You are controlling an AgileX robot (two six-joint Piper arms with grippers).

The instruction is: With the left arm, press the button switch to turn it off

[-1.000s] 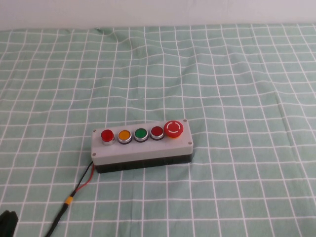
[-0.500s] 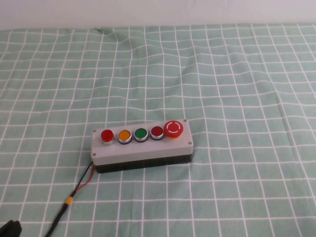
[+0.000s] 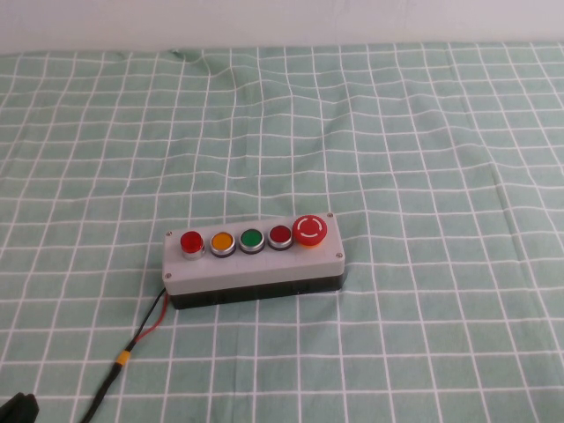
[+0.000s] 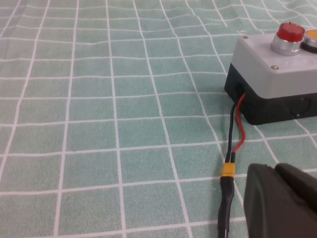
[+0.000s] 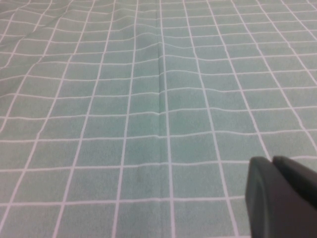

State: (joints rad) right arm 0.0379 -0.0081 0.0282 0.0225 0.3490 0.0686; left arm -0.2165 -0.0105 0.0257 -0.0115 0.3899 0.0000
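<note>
The left end effector [image 4: 280,201] sits low at the counter's near left edge, just beside the black cable [image 3: 106,388]; its fingers are closed. The right end effector [image 5: 282,198] hovers over bare checked cloth [image 5: 148,99] (likewise closed). Farther off, the button switch [image 3: 191,242] occupies the left end of the grey box [image 3: 256,269], next to the yellow button [image 3: 222,241].

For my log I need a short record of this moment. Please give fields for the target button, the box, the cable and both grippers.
target: button switch, bright red, at the left end of the row, beside the yellow button
box: grey box, on green checked cloth
cable: red and black wires leaving the box's left end
left gripper: low, near the cable, short of the box
right gripper: over bare cloth
</note>
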